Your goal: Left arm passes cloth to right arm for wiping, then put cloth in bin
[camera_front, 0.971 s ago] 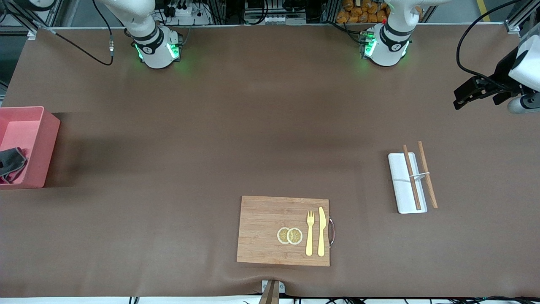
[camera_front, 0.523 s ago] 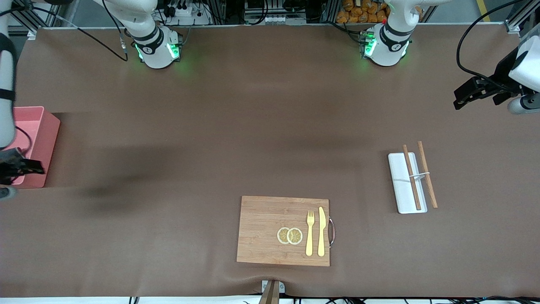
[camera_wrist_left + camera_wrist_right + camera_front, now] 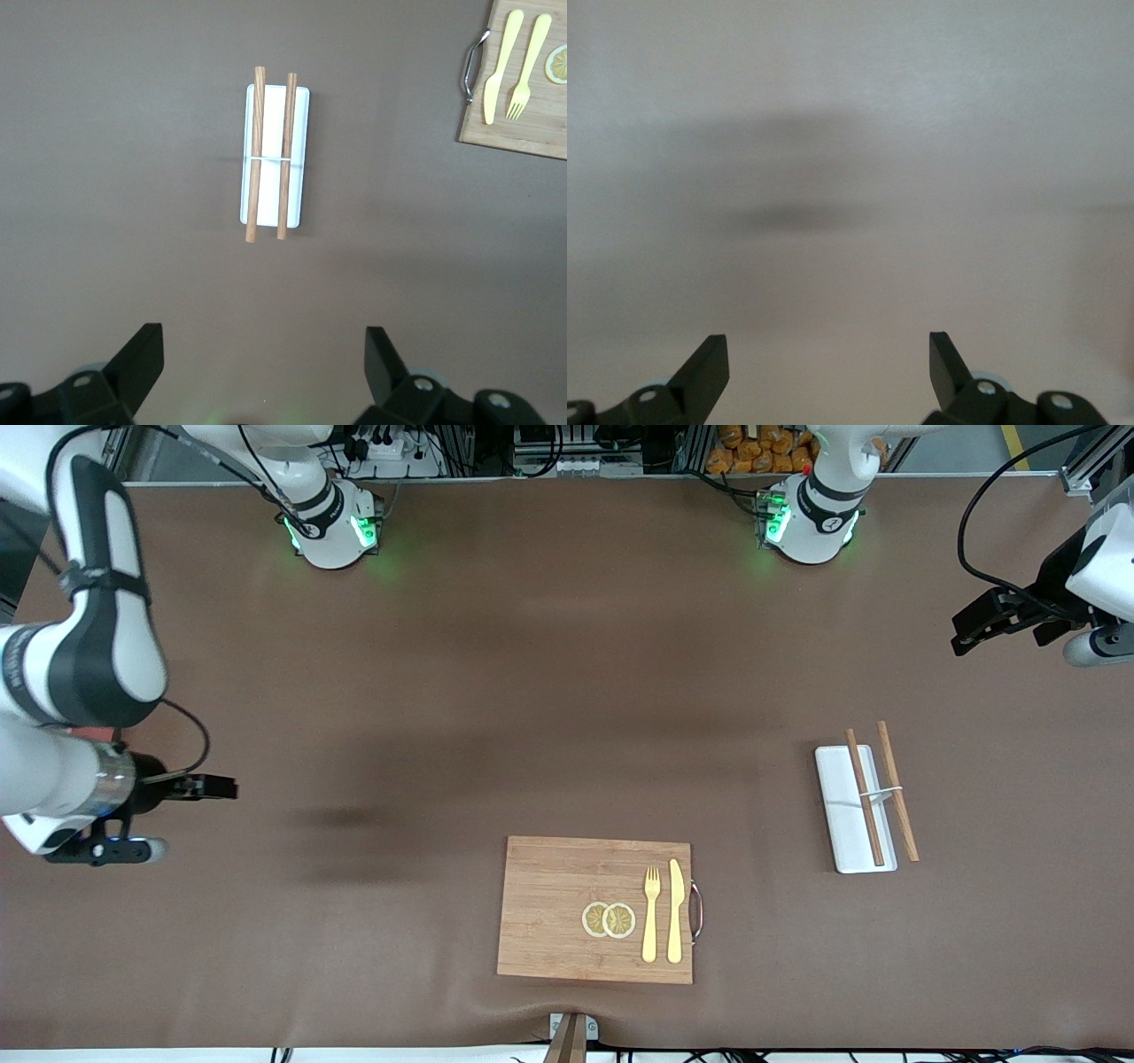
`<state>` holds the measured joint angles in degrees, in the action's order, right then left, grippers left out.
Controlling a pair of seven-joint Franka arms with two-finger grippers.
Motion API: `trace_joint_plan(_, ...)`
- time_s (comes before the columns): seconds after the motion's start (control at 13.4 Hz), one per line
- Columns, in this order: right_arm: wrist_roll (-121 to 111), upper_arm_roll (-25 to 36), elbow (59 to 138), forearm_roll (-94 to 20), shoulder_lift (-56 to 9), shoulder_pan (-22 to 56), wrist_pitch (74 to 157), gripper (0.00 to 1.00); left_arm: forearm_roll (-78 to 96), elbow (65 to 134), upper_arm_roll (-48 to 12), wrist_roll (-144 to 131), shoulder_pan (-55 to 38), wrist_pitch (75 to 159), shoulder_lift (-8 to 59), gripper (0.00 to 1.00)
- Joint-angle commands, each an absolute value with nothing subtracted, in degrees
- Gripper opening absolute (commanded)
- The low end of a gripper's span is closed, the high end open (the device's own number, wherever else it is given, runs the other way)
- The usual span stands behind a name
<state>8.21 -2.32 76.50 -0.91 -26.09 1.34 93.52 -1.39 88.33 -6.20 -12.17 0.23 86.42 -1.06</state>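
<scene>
My right arm (image 3: 80, 655) reaches over its end of the table and hides the bin and the cloth. My right gripper (image 3: 223, 786) is over bare brown table beside where the bin stood. In the right wrist view my right gripper (image 3: 828, 341) has its fingers wide apart with nothing between them. My left gripper (image 3: 964, 631) waits over the left arm's end of the table. In the left wrist view my left gripper (image 3: 264, 335) is open and empty, apart from everything.
A wooden cutting board (image 3: 558, 886) with two lemon slices, a yellow fork and a knife lies near the front camera. A flat white tray (image 3: 837, 797) with two wooden chopsticks (image 3: 864, 797) lies toward the left arm's end; the tray also shows in the left wrist view (image 3: 272, 124).
A second ago the cloth lay in the pink bin. My right arm has swung in over the bin, and its gripper has moved toward the table's middle. The left arm has not moved.
</scene>
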Motion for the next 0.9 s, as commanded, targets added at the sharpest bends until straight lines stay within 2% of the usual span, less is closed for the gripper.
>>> trace_joint_plan(0.0, 14.93, -1.84, 82.33, -2.11, -18.31, 2.72, 92.99, 1.00, -2.37, 88.77, -6.33, -10.90, 0.53, 86.66, -1.41, 1.00)
trace_joint_plan(0.3, 13.19, -1.41, 89.64, -2.55, -7.75, 0.19, 91.85, 1.00, -2.37, 89.38, -6.42, -10.90, 0.53, 87.01, -1.49, 1.00)
trace_joint_plan(0.52, 6.16, -1.41, 89.74, -4.81, -4.84, -5.62, 91.85, 1.00, -2.46, 89.39, -6.42, -10.90, 0.44, 87.10, -1.49, 1.00)
trace_joint_plan(0.82, 6.24, -1.41, 92.90, -5.36, 0.52, -5.45, 91.49, 1.00, -2.55, 89.47, -6.33, -10.90, 0.53, 87.10, -1.41, 1.00)
